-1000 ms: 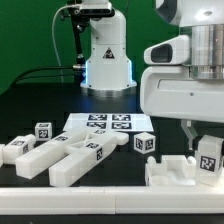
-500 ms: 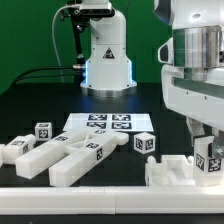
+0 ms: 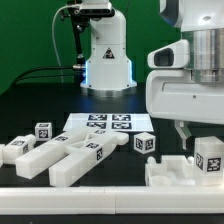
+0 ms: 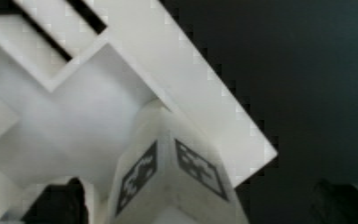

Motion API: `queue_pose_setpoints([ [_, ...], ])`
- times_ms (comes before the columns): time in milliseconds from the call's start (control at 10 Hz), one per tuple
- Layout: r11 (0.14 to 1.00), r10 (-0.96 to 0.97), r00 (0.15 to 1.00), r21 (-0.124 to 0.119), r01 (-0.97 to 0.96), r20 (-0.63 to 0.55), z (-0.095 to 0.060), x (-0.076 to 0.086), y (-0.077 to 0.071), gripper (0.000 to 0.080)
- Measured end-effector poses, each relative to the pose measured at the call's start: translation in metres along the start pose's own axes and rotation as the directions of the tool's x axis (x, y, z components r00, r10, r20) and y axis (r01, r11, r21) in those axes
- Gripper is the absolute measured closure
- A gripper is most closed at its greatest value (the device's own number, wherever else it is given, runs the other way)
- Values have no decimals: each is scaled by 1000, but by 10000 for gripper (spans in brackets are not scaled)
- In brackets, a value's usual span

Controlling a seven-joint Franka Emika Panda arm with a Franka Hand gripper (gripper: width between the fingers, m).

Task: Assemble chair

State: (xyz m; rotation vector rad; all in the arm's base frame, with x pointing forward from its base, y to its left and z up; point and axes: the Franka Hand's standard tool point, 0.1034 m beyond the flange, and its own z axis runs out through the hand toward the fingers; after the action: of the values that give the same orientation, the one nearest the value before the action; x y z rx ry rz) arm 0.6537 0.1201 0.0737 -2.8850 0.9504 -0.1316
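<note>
Since the earlier frame the arm's fingers have parted from the tagged post. At lower left, loose chair parts lie on the surface, probably awaiting their turn. The marker board sits mid-frame. At lower right the post stands upright on the chair base, with the fingers spread either side of it, seemingly releasing it to stay seated.

Exterior view's right edge crops the upright chair part; wrist view blurred, tags unreadable.
</note>
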Motion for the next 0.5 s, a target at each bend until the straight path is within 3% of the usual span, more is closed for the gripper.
queue_pose_setpoints([
  [200, 979, -203, 979, -6, 203, -4, 0, 2, 2, 151],
  [300, 866, -499, 866, -17, 499, -3, 0, 8, 8, 151],
  [400, 820, -572, 820, -13, 572, 0, 1, 8, 9, 151],
  [500, 855, -519, 855, -11, 519, 0, 1, 7, 8, 151],
])
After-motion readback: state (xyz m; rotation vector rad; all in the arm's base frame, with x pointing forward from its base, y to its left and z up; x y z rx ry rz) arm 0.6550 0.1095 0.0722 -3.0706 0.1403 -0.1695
